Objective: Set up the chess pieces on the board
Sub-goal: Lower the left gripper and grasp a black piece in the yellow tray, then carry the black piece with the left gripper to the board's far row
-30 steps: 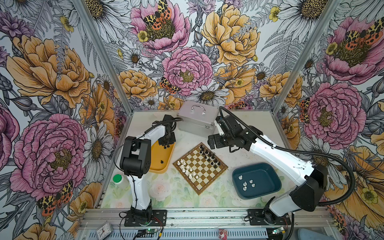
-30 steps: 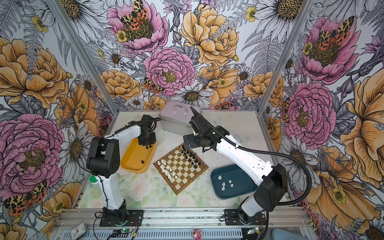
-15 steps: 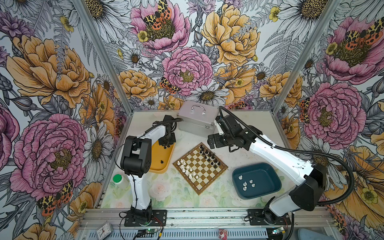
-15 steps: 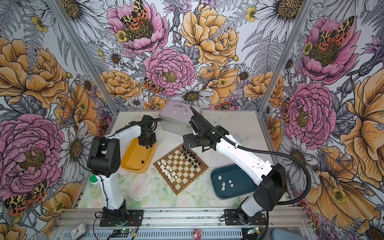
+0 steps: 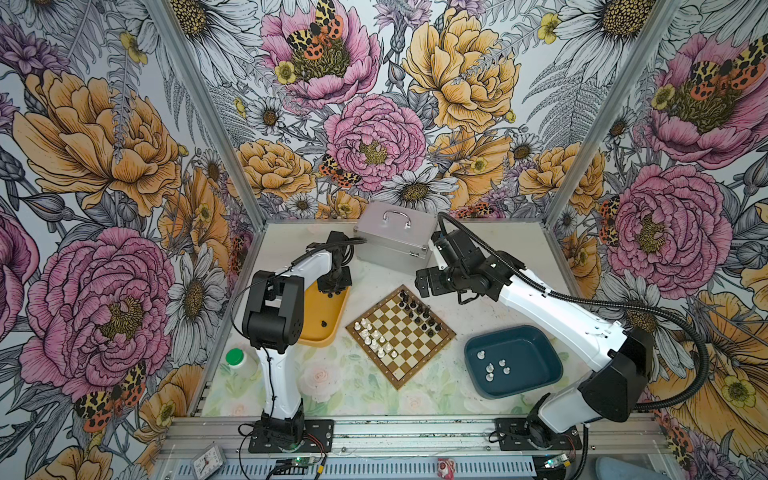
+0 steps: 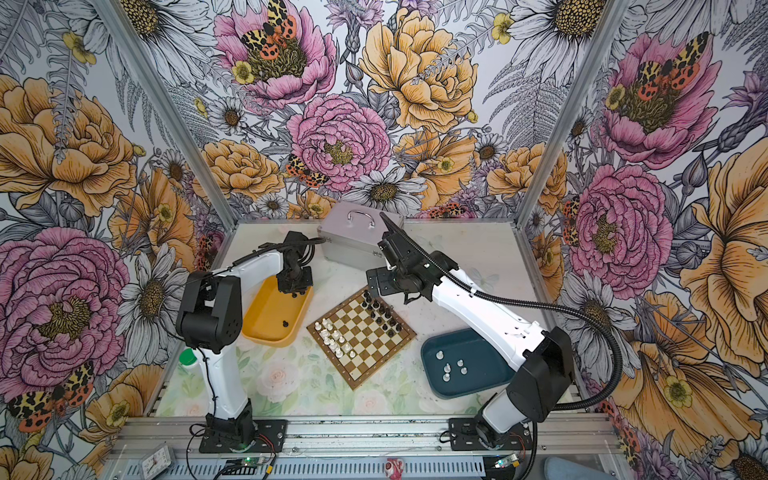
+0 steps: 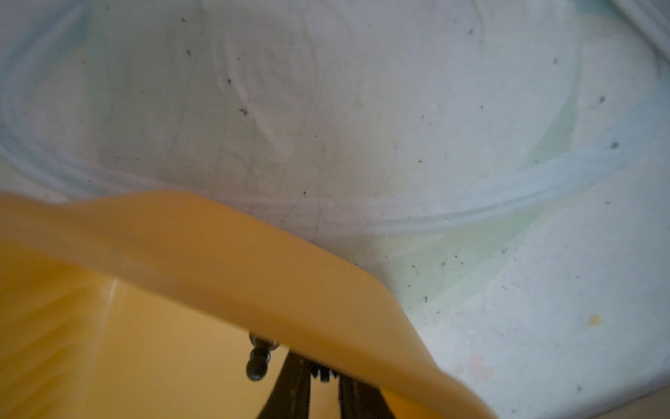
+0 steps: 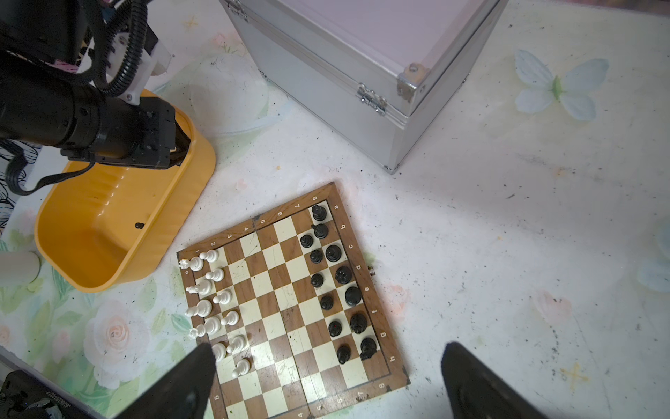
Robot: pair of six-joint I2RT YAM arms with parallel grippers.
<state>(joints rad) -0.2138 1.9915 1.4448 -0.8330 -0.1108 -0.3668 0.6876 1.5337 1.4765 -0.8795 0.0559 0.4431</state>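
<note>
The board (image 5: 405, 337) lies mid-table, turned diagonally. Black chess pieces (image 5: 419, 311) fill its far side and white chess pieces (image 5: 372, 337) its near-left side in both top views. My left gripper (image 5: 332, 293) is down in the far end of the yellow tray (image 5: 320, 309). In the left wrist view it (image 7: 322, 375) is shut on a small black piece, half hidden by the tray rim. A black pawn (image 7: 258, 362) lies beside the fingers. My right gripper (image 8: 330, 350) hangs open above the board (image 8: 275, 301), holding nothing.
Another black pawn (image 5: 323, 323) sits in the yellow tray. A dark teal tray (image 5: 530, 353) at the right holds several white pieces (image 5: 492, 368). A closed silver case (image 5: 392, 241) stands at the back. A green-capped bottle (image 5: 237, 358) stands front left.
The left gripper's jaws have drawn together inside the yellow tray. Neither arm has visibly shifted, and the right gripper stays wide open.
</note>
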